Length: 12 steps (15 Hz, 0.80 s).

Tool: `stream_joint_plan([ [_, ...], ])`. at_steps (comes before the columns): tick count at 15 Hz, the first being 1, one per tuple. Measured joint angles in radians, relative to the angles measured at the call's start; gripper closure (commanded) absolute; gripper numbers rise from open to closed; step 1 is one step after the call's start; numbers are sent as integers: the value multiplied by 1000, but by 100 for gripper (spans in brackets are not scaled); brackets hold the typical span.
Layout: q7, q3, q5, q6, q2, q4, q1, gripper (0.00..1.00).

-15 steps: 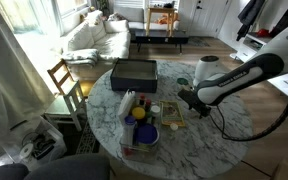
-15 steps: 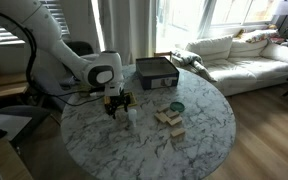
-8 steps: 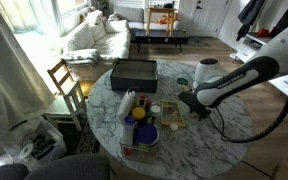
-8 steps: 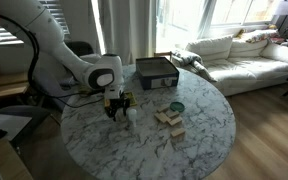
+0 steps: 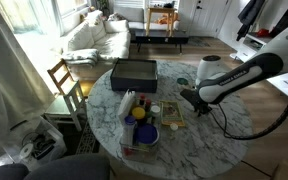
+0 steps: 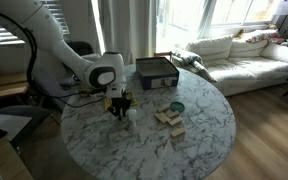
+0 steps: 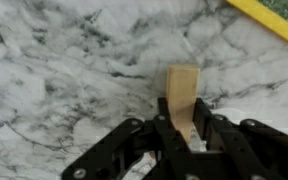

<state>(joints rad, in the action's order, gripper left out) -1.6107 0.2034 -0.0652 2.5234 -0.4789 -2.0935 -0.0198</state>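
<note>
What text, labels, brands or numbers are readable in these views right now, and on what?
None can be read.
Wooden block in the hand: plain, no marking.
Black box: no legible label.
Containers beside the blue bowl: any print is too small and blurred.

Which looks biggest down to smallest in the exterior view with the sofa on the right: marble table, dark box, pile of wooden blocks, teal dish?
1. marble table
2. dark box, though it sits farthest from the camera, so it may look smaller than it is
3. pile of wooden blocks
4. teal dish, clearly smallest
</note>
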Motion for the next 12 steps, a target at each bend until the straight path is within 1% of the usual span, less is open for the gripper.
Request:
stream_joint_plan([
  [5, 7, 33, -68, -43, 69, -6, -7, 93],
  [8, 13, 40, -119, -21, 106, -5, -7, 93],
  [12, 64, 36, -121, 16, 110, -2, -4, 93],
])
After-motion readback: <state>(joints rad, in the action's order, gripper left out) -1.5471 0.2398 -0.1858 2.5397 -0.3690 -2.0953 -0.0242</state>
